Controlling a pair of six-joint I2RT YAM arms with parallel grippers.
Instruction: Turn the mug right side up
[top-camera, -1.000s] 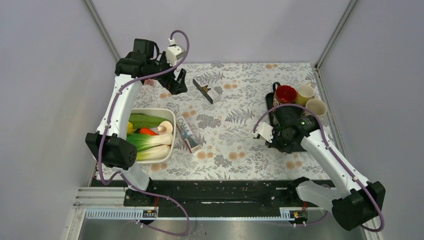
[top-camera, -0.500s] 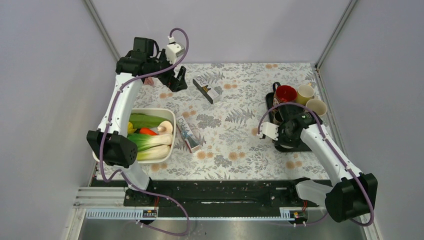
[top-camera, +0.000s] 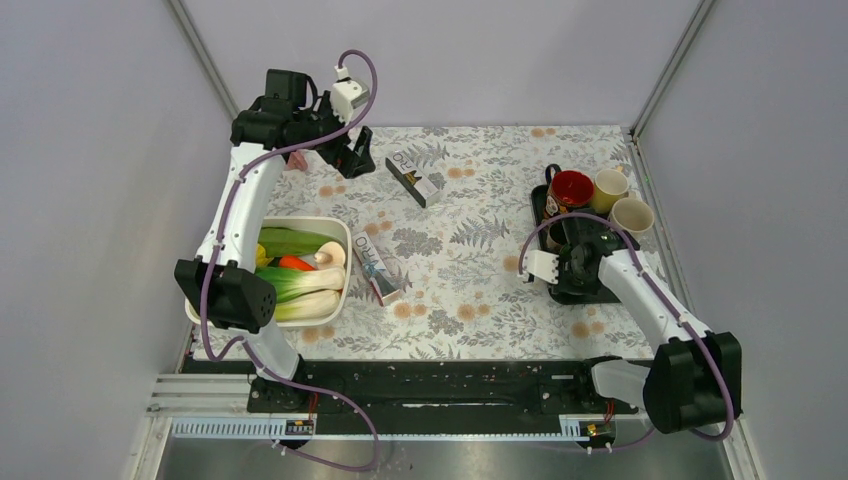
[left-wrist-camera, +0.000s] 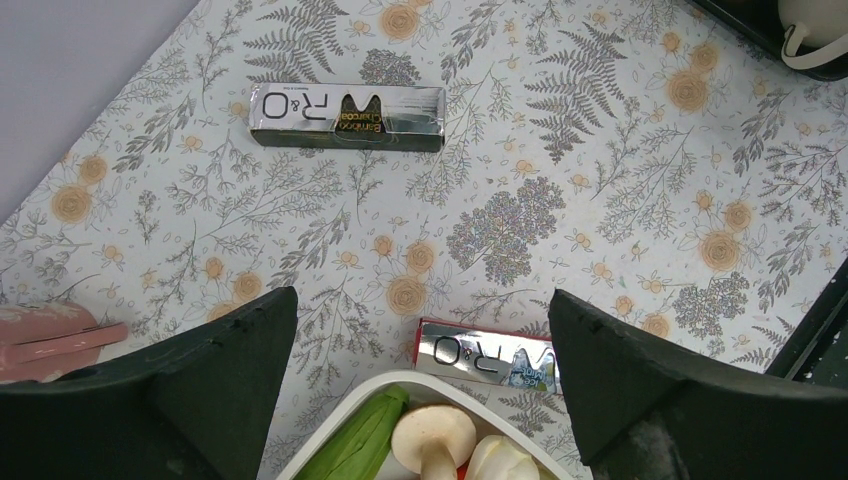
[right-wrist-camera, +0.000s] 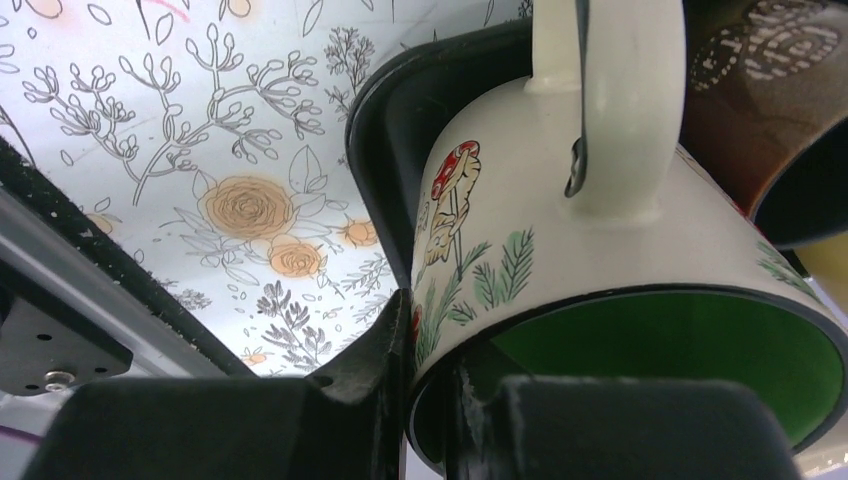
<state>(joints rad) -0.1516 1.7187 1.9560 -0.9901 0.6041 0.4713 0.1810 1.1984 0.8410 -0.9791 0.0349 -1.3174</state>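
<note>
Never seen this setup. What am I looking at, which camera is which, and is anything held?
Two robot arms are bolted at the near edge of a patterned table. The wide picture looks down from above; the other two come from cameras on each wrist. The left gripper hangs open above the table, holding nothing. The right gripper pinches the rim of a white mushroom-print mug at the black tray, beside a red mug. Also there: a bin of vegetables and two foil boxes.

White tub (top-camera: 305, 220) of vegetables (top-camera: 300, 285) (mushroom (top-camera: 327, 256) visible) at left; toothpaste box (top-camera: 378, 267) just beside it, second box (top-camera: 413, 177) farther back.
</note>
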